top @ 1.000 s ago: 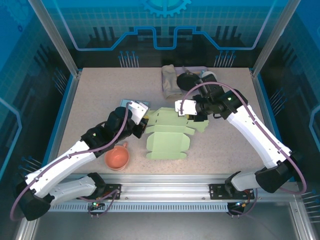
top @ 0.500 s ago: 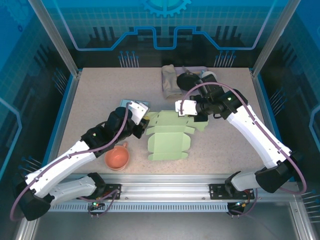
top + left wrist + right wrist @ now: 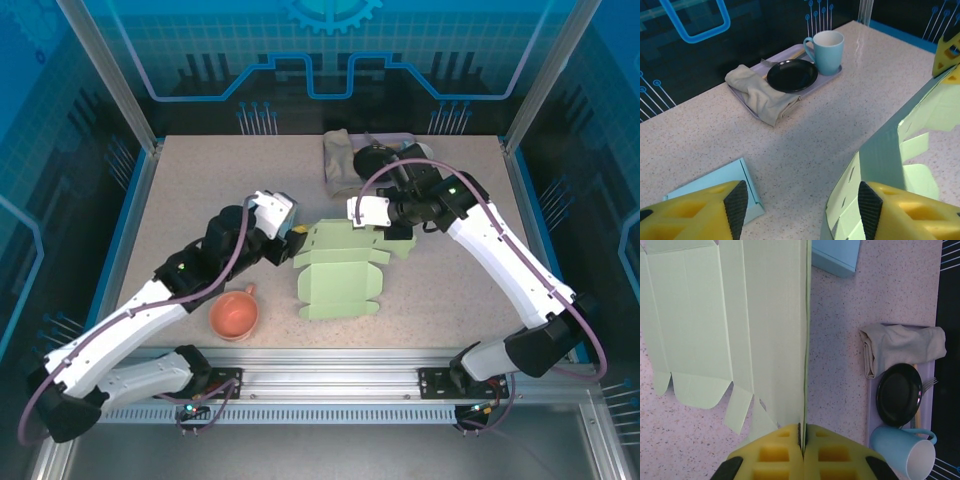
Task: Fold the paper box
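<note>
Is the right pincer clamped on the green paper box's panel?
Yes: the right pincer presses its yellow fingers together on the thin edge of the green paper box.

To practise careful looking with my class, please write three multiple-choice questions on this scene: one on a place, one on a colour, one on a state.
1. Where does the orange cup stand?
A. On the table, left of the paper box.
B. On a black plate.
C. Inside the paper box.

2. What colour is the mug on the tray?
A. Red.
B. Black.
C. Light blue.

3. How is the right gripper?
A. Open, holding nothing.
B. Shut on the paper box.
C. Shut on a cloth.

Answers:
1 A, the top view shows it left of the box.
2 C, the wrist views show it pale blue.
3 B, its yellow fingers pinch the green sheet's edge.
</note>
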Action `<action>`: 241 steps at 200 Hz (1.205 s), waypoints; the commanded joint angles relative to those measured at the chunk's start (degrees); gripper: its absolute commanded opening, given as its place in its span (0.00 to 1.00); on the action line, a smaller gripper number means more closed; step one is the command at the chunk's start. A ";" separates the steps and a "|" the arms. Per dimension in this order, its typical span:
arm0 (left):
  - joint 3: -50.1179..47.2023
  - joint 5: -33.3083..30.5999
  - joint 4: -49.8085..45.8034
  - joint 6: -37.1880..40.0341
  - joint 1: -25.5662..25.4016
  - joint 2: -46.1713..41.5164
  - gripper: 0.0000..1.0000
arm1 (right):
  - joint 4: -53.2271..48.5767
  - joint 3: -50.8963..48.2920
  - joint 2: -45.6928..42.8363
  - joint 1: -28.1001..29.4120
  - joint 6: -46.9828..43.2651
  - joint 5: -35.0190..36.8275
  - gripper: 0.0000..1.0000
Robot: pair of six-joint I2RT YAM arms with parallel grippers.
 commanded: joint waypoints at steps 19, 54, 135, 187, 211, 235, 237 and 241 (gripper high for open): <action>2.75 3.60 1.82 1.63 0.38 3.42 0.64 | -1.04 1.38 -0.03 0.95 1.85 -2.27 0.00; 1.70 9.41 5.63 -0.25 0.40 3.83 0.68 | -1.13 0.96 0.05 1.11 1.90 -4.32 0.00; 2.49 3.89 7.09 -0.05 0.44 6.63 0.67 | 1.07 -5.75 -3.70 2.60 -2.59 -12.44 0.00; 2.55 -2.38 6.88 -2.30 0.43 8.09 0.67 | 1.93 -6.26 -1.50 2.43 4.08 -10.62 0.00; 1.89 -0.82 5.52 -6.15 0.45 6.01 0.68 | -1.00 -4.43 2.74 0.34 9.58 -7.61 0.00; -1.12 3.09 4.56 -13.20 0.41 1.13 0.68 | -1.24 -5.93 4.56 -2.22 12.91 -6.26 0.00; -1.40 3.48 4.47 -13.72 0.44 0.70 0.68 | -1.19 -6.07 4.65 -2.37 13.14 -6.25 0.00; -1.93 4.57 4.13 -15.01 0.53 -0.11 0.68 | -1.13 -6.24 4.77 -2.70 13.50 -6.16 0.00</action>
